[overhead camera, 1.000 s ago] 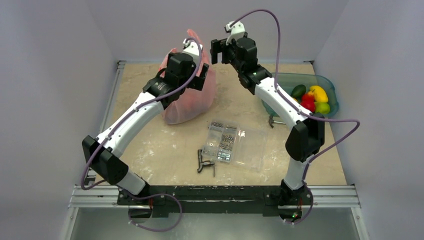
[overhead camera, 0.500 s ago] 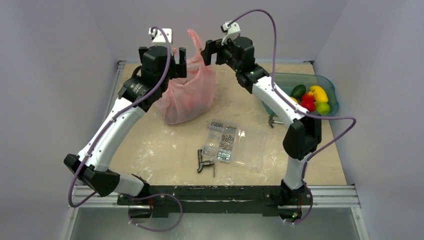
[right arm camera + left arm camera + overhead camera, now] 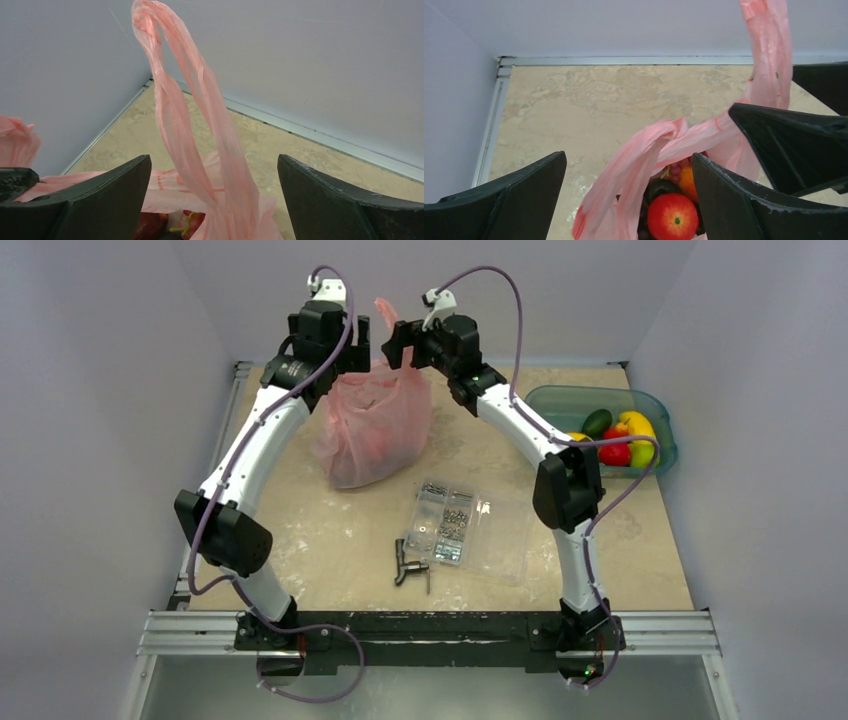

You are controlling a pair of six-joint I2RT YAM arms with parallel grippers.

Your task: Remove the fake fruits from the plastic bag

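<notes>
1. Thin translucent pink plastic bag (image 3: 372, 430) stands upright, mouth open.
2. Inside bag mouth: round red plastic apple (image 3: 673, 216), orange oval piece (image 3: 687, 182), and a dark fruit touching them.
3. Left gripper (image 3: 626, 157): above bag, jaws wide apart, one handle loop (image 3: 649, 145) between them, unpinched.
4. Right gripper (image 3: 214, 157): above bag, jaws spread, other handle (image 3: 190, 100) upright between them, ungripped.

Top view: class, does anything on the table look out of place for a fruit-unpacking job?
A clear compartmented box of small metal parts lies open mid-table, a dark metal tool loose beside it; neither fits with the pink bag or fruit tub.
</notes>
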